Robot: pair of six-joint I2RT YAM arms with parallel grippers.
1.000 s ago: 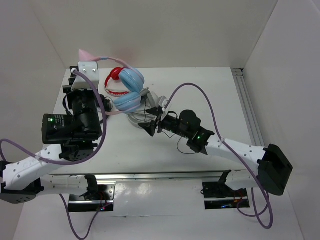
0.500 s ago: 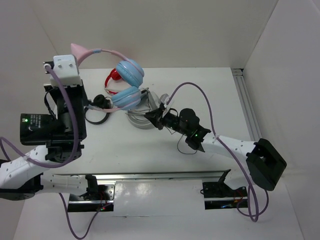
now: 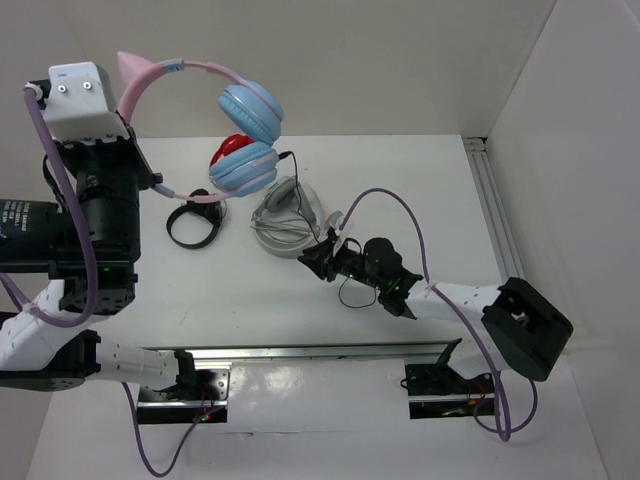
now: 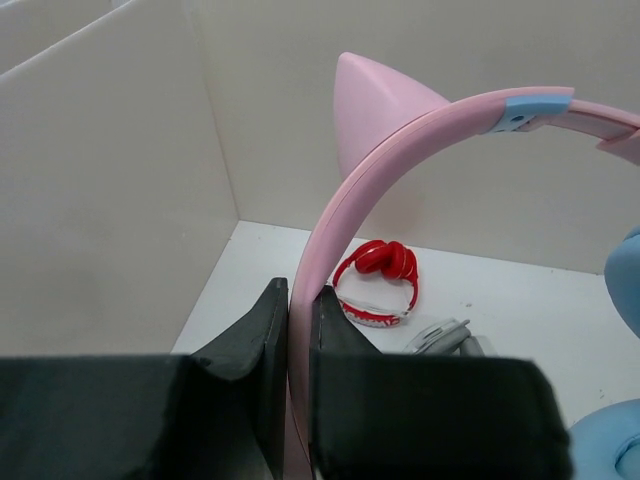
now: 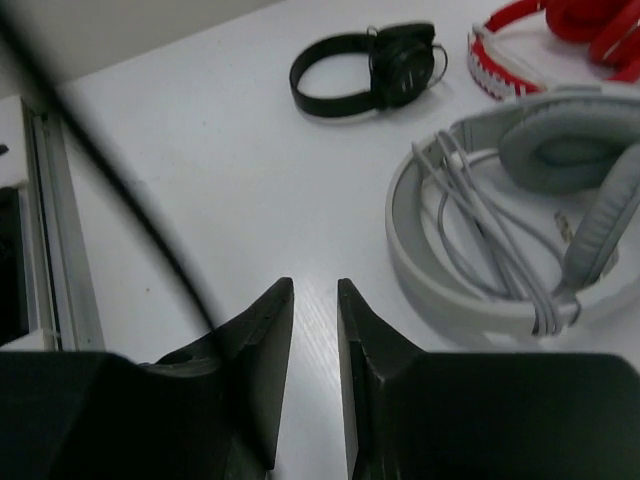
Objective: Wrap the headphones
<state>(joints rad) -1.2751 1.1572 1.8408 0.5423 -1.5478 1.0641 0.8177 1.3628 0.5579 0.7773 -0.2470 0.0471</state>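
The headphones (image 3: 240, 135) have a pink cat-ear headband and light blue earcups. They hang in the air above the back left of the table. My left gripper (image 3: 158, 185) is shut on the pink headband (image 4: 330, 230), below the cat ear (image 4: 375, 110). My right gripper (image 3: 312, 262) is low over the table, in front of the grey headphones. Its jaws (image 5: 314, 285) stand a narrow gap apart with nothing between the tips. The thin black cable (image 5: 100, 170) (image 3: 350, 297) runs past the outside of its left finger and loops by the right wrist.
Red headphones (image 3: 230, 147) lie at the back, partly behind a blue earcup. Grey headphones (image 3: 285, 215) with a coiled grey cable lie mid-table. A small black pair (image 3: 192, 225) lies to their left. White walls stand close on the left, back and right, with a metal rail (image 3: 495, 210) at the right.
My left arm has lifted the pink-and-blue headphones up and to the left, off the table. My right gripper has drawn back toward the near side, away from the grey headphones.
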